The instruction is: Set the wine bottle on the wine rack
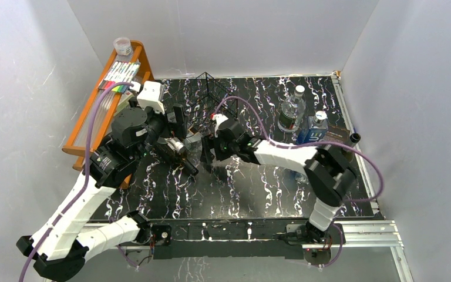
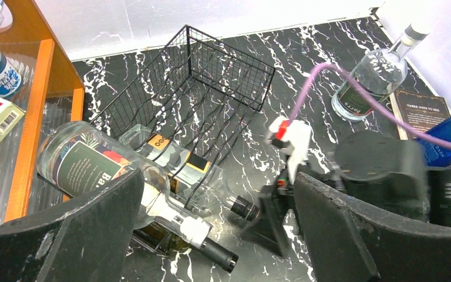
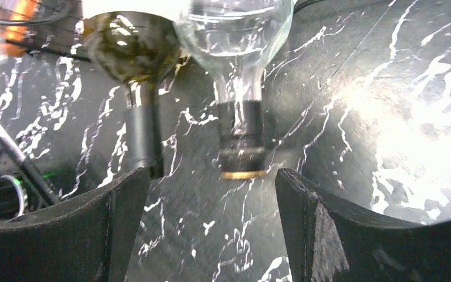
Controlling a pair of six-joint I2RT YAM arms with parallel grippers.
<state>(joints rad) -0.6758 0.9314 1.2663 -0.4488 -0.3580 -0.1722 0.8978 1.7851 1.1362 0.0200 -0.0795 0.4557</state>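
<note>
Clear bottle [image 3: 242,126] lying on rack [image 2: 223,76], right gripper [image 3: 211,176] spread just off its cap, left gripper [image 2: 217,175] spread above.

We see the left arm [image 1: 70,217] and the right arm [image 1: 282,154]: white tubes with fat round black joints. A purple cable [image 1: 88,138] loops back from behind the left gripper [image 2: 217,179]. Another cable [image 1: 235,97] loops back from behind the right gripper [image 3: 211,176]. The fingers [image 3: 329,235] are wide, black and scratched.

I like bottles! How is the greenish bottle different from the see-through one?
The greenish bottle has dark, murky glass; the see-through bottle is clear. The greenish bottle's black neck is slimmer; the see-through bottle's is wider, with a gold ring at its tip. Both lie on their sides, necks side by side.
</note>
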